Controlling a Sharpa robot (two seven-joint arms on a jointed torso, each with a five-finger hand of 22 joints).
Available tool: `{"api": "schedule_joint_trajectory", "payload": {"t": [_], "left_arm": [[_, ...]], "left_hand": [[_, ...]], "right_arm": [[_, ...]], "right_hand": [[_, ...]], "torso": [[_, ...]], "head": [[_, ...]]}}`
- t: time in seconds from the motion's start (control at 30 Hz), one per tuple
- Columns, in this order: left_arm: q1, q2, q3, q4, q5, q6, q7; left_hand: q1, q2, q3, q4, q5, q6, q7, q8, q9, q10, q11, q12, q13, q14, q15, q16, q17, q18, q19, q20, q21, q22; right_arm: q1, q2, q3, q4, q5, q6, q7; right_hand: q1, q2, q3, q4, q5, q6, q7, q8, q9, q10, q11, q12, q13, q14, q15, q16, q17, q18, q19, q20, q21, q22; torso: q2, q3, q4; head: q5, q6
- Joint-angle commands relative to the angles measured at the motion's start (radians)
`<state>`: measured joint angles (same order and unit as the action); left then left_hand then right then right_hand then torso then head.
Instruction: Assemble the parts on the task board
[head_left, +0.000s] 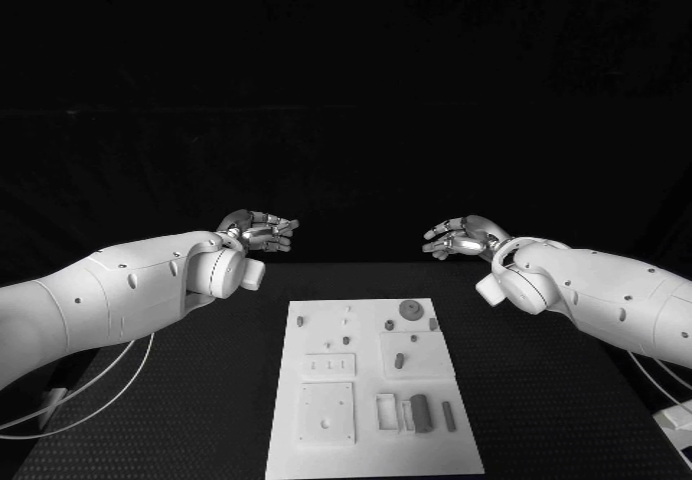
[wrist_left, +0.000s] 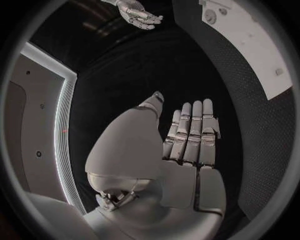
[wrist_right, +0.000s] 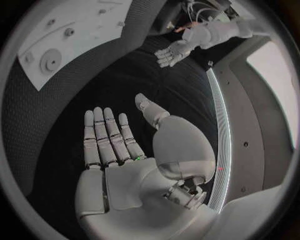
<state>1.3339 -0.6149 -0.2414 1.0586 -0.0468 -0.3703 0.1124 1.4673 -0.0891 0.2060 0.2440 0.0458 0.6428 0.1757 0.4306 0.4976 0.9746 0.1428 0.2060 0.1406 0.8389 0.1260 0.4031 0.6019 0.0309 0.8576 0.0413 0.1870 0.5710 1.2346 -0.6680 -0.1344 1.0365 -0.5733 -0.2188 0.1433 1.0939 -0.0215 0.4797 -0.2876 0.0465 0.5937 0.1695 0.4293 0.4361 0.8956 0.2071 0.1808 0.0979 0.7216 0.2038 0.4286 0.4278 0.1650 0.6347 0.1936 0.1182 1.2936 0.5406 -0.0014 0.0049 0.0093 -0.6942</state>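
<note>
Task board (head_left: 375, 390) in the middle of the table (head_left: 202, 400), parts (head_left: 420, 410) lying on it, left hand (head_left: 260, 232) beyond the board's far edge to its left, right hand (head_left: 462, 238) beyond it to its right, both empty, well apart, facing each other.

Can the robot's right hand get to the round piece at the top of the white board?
Probably yes. The right hand is open, holds nothing and hovers beyond the task board's far end. Nothing lies between it and the round part.
</note>
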Motion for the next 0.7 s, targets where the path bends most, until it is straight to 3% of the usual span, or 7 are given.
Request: {"api": "schedule_joint_trajectory", "payload": {"t": [0.03,0.1,0.27,0.37,0.43,0.63,0.7], "left_arm": [[0.004,-0.012,0.002,0.022,-0.073,0.074,0.02],[0.004,-0.021,0.002,0.037,-0.089,0.08,0.029],[0.001,-0.049,0.002,0.087,-0.129,0.112,0.03],[0.0,-0.071,0.002,0.139,-0.134,0.132,0.025],[-0.008,-0.08,0.002,0.169,-0.158,0.138,0.03],[-0.017,-0.106,0.001,0.225,-0.183,0.121,0.044],[-0.017,-0.121,0.001,0.256,-0.179,0.074,0.05]], "left_hand": [[0.114,0.044,0.015,-0.032,0.005,0.176,-0.013,0.029,-0.007,0.199,-0.053,0.059,0.045,0.173,-0.056,0.069,0.05,0.034,0.149,-0.048,0.054,0.021],[0.133,0.05,0.025,-0.04,0.006,0.218,-0.029,0.027,-0.013,0.25,-0.073,0.067,0.056,0.212,-0.074,0.084,0.069,0.037,0.187,-0.063,0.069,0.029],[0.143,0.06,0.032,-0.055,0.005,0.286,-0.053,0.022,-0.019,0.307,-0.093,0.06,0.07,0.252,-0.091,0.091,0.1,0.033,0.222,-0.082,0.081,0.04],[0.126,0.057,0.022,-0.045,0.004,0.277,-0.051,0.008,-0.025,0.3,-0.088,0.046,0.069,0.245,-0.087,0.082,0.104,0.028,0.217,-0.084,0.076,0.041],[0.107,0.04,0.009,-0.032,0.004,0.266,-0.041,-0.006,-0.03,0.287,-0.081,0.032,0.066,0.236,-0.081,0.073,0.106,0.024,0.21,-0.084,0.071,0.04],[0.086,0.013,-0.013,-0.003,0.004,0.254,-0.03,-0.025,-0.036,0.273,-0.071,0.008,0.066,0.223,-0.074,0.055,0.113,0.017,0.202,-0.086,0.062,0.04],[0.088,0.009,-0.017,0.002,0.004,0.252,-0.028,-0.03,-0.037,0.27,-0.069,0.0,0.066,0.22,-0.072,0.05,0.115,0.015,0.199,-0.085,0.059,0.041]], "right_arm": [[0.002,0.001,0.002,0.004,-0.31,0.014,-0.014],[0.002,0.001,0.002,0.007,-0.361,0.015,-0.016],[0.002,-0.004,0.002,0.025,-0.488,0.016,-0.02],[0.002,-0.009,0.002,0.046,-0.578,0.007,-0.02],[0.001,-0.012,0.002,0.06,-0.644,0.009,-0.021],[-0.004,-0.01,0.002,0.085,-0.785,0.01,-0.026],[-0.005,-0.009,0.002,0.091,-0.831,0.012,-0.031]], "right_hand": [[0.061,-0.007,0.04,-0.004,0.004,0.135,0.035,0.033,0.012,0.143,-0.048,0.039,0.013,0.143,-0.056,0.048,0.026,0.053,0.145,-0.007,0.033,-0.001],[0.056,-0.005,0.052,-0.004,0.004,0.165,0.024,0.034,0.013,0.172,-0.058,0.041,0.014,0.183,-0.072,0.058,0.035,0.065,0.184,-0.01,0.044,0.003],[0.051,-0.003,0.064,-0.006,0.004,0.211,0.008,0.023,0.01,0.219,-0.073,0.033,0.011,0.307,-0.128,0.103,0.072,0.097,0.305,-0.027,0.097,0.028],[0.053,-0.008,0.066,-0.005,0.004,0.223,0.005,0.014,0.008,0.232,-0.076,0.023,0.007,0.357,-0.15,0.12,0.092,0.097,0.355,-0.046,0.121,0.036],[0.054,-0.015,0.064,-0.005,0.004,0.229,0.004,0.006,0.007,0.239,-0.077,0.015,0.004,0.392,-0.167,0.133,0.11,0.097,0.389,-0.06,0.139,0.039],[0.052,-0.032,0.057,-0.005,0.004,0.233,0.006,-0.017,0.003,0.269,-0.09,0.003,0.002,0.452,-0.192,0.165,0.16,0.097,0.452,-0.088,0.181,0.04],[0.053,-0.033,0.057,-0.005,0.004,0.234,0.007,-0.022,0.001,0.276,-0.093,-0.001,0.001,0.459,-0.195,0.17,0.17,0.097,0.46,-0.093,0.188,0.04]], "torso": [[0.003,-0.0004,-0.0031],[0.006,-0.0006,-0.0036],[0.019,0.0003,-0.0066],[0.031,0.0009,-0.0088],[0.041,0.0015,-0.0086],[0.071,0.0018,-0.002],[0.083,0.0007,0.0015]], "head": [[0.0,0.005],[-0.003,0.011],[-0.004,0.014],[-0.004,0.024],[-0.007,0.027],[-0.017,0.027],[-0.019,0.029]]}}
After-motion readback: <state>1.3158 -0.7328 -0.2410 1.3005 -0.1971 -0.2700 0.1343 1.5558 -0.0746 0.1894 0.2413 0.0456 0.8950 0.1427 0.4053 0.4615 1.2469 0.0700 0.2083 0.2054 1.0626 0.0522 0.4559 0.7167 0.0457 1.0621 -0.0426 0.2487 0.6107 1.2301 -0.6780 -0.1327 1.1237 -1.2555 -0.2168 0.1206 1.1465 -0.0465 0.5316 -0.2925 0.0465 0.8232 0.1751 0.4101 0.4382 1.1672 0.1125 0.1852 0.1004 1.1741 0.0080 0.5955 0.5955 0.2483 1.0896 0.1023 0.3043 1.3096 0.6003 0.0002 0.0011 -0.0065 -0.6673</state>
